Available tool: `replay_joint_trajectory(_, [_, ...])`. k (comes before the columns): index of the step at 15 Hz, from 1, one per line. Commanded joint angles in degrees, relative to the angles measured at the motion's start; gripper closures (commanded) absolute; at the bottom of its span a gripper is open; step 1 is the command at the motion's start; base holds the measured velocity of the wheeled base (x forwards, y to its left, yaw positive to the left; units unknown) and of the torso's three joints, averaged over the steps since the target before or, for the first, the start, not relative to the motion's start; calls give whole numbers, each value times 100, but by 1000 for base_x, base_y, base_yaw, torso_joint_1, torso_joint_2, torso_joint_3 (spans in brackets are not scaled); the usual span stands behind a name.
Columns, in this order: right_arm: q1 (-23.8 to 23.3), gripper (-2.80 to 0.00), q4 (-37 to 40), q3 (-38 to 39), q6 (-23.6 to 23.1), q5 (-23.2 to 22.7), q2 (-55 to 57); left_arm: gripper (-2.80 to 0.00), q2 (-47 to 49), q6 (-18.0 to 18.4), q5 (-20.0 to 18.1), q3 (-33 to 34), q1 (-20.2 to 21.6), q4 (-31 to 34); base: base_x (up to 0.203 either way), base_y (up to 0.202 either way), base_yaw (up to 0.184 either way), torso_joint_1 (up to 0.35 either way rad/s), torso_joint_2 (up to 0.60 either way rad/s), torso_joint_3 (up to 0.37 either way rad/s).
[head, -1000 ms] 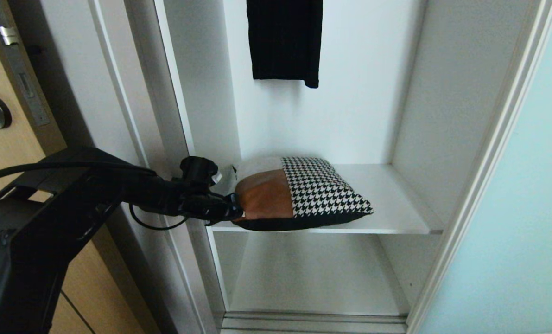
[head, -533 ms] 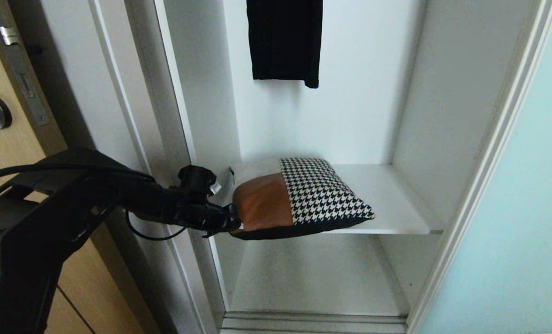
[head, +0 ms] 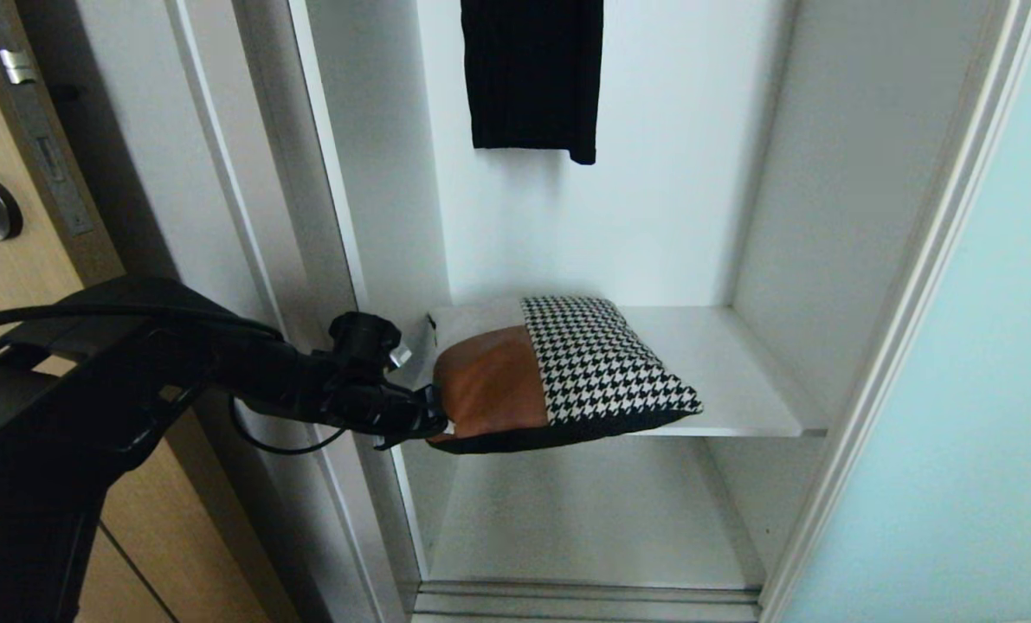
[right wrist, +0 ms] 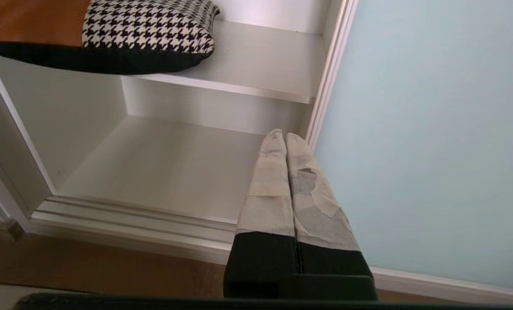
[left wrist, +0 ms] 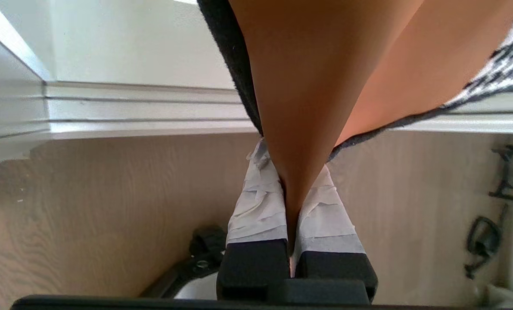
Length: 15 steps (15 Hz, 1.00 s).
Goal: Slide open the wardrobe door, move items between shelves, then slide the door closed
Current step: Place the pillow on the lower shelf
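Closest to the camera, the left hand [head: 433, 414] reaches steeply down toward the cushion [head: 567, 368] and is clamped tight on its near tan-leather corner; in the left wrist view the two taped fingers [left wrist: 256, 211] press together with only a thin fold of leather [left wrist: 308, 107] pinched between them. That gripped corner juts past the front edge of the upper shelf [head: 740, 381] and hangs over the open space below, while the cushion's houndstooth part lies on the board. The right hand [right wrist: 285, 137] hangs low in front of the wardrobe, well below and to the right of the cushion, its taped fingers [right wrist: 269, 189] pressed flat against each other with nothing between them. Beneath the cushion the lower shelf [head: 584, 528] is bare white. To the right of the cushion stands a pale aqua wall beside the open bay. Beyond and above the cushion a black garment [head: 532, 78] hangs against the white back wall.
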<state>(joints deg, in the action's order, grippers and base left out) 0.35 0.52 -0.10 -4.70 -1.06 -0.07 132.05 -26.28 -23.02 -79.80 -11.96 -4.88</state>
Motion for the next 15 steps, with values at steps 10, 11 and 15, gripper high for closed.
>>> replay_joint_trajectory(10, [0, 0, -77, 10, 382, 115, -28, 0, 10, -61, -221, 290, 36, -198, 0, 0, 0, 0, 0, 0])
replay_joint_trajectory(11, [0, 0, -105, 17, 391, 115, -28, 0, -19, -64, -221, 290, 36, -207, 0, 0, 0, 0, 0, 0])
replay_joint_trajectory(15, [1, 0, -32, -510, 378, 278, 88, 0, -210, -18, -212, 353, 36, -203, 0, 0, 0, 0, 0, 0])
